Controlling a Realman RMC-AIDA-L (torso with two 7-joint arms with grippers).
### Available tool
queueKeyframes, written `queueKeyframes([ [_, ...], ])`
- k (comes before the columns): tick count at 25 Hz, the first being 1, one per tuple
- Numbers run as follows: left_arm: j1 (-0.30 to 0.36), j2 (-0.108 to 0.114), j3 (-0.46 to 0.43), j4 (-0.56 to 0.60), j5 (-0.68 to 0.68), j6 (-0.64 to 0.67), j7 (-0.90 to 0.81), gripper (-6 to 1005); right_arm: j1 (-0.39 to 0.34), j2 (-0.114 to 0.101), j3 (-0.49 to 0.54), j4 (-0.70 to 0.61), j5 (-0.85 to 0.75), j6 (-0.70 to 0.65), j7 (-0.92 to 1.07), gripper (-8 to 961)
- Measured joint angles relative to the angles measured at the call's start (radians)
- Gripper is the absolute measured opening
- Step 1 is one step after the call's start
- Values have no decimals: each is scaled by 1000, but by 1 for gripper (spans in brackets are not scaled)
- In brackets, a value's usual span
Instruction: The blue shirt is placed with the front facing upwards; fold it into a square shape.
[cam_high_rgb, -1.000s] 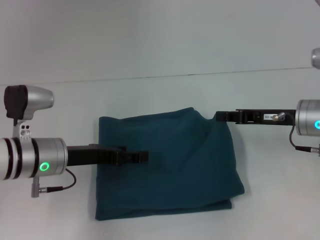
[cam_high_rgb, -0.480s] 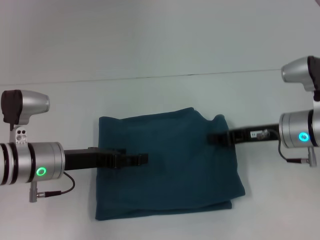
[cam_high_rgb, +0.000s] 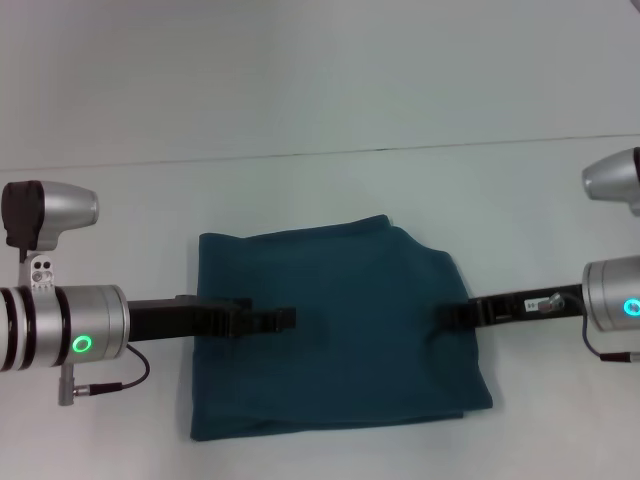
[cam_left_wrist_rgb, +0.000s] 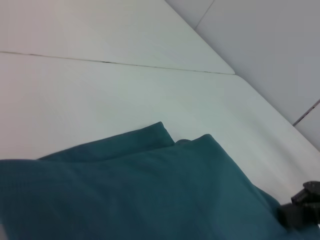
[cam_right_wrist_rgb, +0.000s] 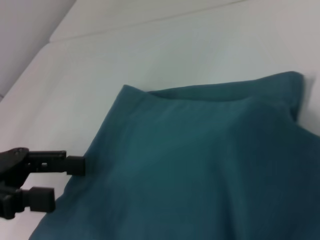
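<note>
Open table (cam_high_rgb: 330, 90) from 10 thru 2 o'clock, nothing standing there. Centre taken by the blue shirt (cam_high_rgb: 340, 330), folded, lying low. Left gripper (cam_high_rgb: 285, 318) reaches in over it from 9 o'clock, right gripper (cam_high_rgb: 445, 315) from 3 o'clock, arms blocking both sides. Bare gap betw. their tips over the cloth.

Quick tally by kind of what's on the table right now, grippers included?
Blue shirt, folded, plain side up: 1
Grippers: 2, the left gripper over the shirt's left part, the right gripper at its right edge
White table: 1
Total: 4
</note>
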Motion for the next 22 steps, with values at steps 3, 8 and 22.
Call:
queueKeyframes([
  [3,0,0,1,0,-1,0,1,872,-18,15,5,-67,26,-13,-9,8],
  [8,-1,-1,-2,0,-2,0,2,872,-40,47,5,-194,53,-101,-19,11],
  [22,2,0,-5,0,-13,-8,2,873,-40,55,-77,-154,-21,-99,-22,19],
])
